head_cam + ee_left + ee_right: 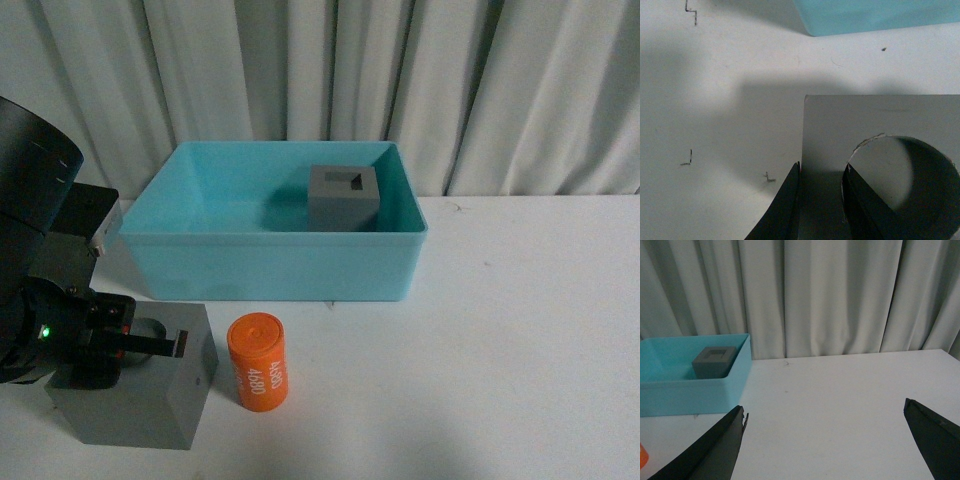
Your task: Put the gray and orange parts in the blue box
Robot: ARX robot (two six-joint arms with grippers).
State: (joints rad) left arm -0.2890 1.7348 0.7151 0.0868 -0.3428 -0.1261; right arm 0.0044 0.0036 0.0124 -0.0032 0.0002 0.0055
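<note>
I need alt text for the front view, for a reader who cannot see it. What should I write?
The robot's left gripper is on top of a gray cube at the near left of a white table, with an orange cylinder beside it. Behind them, a blue box holds a second gray cube.

A white tabletop [520, 340] is backed by pale pleated curtains [300, 70]. Faint marks [686, 159], possibly pen, are seen on it.

White table [520, 330], mostly bare on the right. Box [270, 265] sits at back left; cube [150, 405] at front left, cylinder [258, 362] upright just beside it, both near the box's front wall. Small pen marks [686, 160] on the tabletop.
</note>
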